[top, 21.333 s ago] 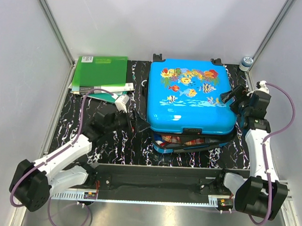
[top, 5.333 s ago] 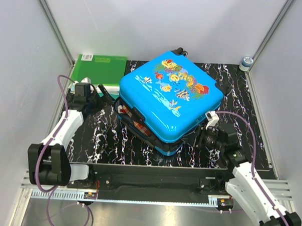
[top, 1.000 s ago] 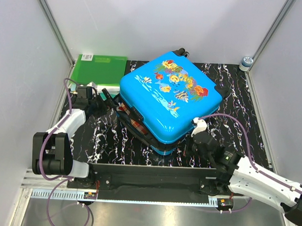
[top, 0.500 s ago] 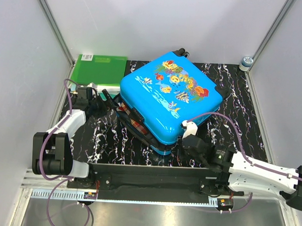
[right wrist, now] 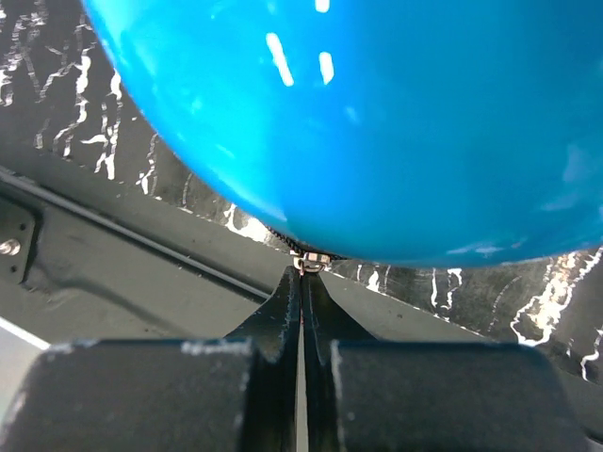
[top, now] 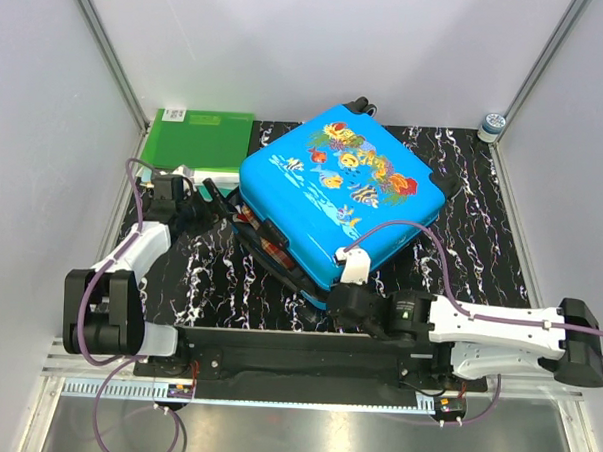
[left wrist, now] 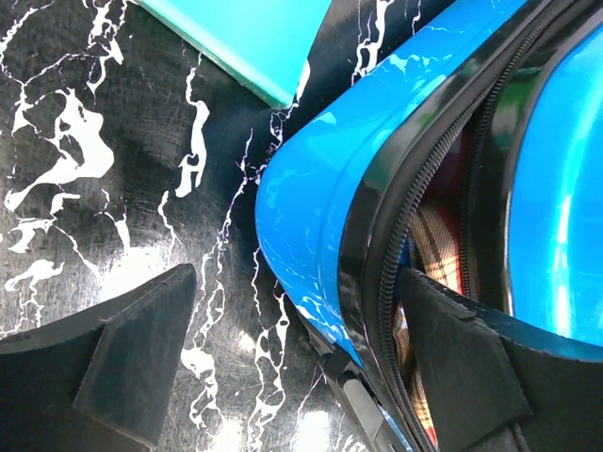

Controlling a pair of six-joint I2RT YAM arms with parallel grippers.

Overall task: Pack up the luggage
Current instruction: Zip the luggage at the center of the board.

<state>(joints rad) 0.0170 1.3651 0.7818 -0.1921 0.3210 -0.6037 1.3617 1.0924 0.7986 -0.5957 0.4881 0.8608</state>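
Observation:
The luggage (top: 338,193), a bright-blue shell with a fish print, lies turned at an angle mid-table, its lid resting down with a gap along the left side. Plaid cloth (left wrist: 435,235) shows in that gap. My left gripper (top: 211,196) stands open astride the luggage's left corner (left wrist: 311,217); one finger (left wrist: 141,367) rests over the mat, while the other finger (left wrist: 462,377) sits at the open seam. My right gripper (right wrist: 303,273) is shut on the small metal zipper pull (right wrist: 309,263) under the luggage's near corner (top: 324,287).
Green folders (top: 200,140) lie at the back left, just behind the left gripper. A small round jar (top: 492,122) stands at the back right corner. The dark rail (right wrist: 122,245) of the table's near edge runs close under the right gripper.
The right arm has swept left along the luggage's near side, gripper still shut, from partway along that side to the near corner. The left arm has stayed put.

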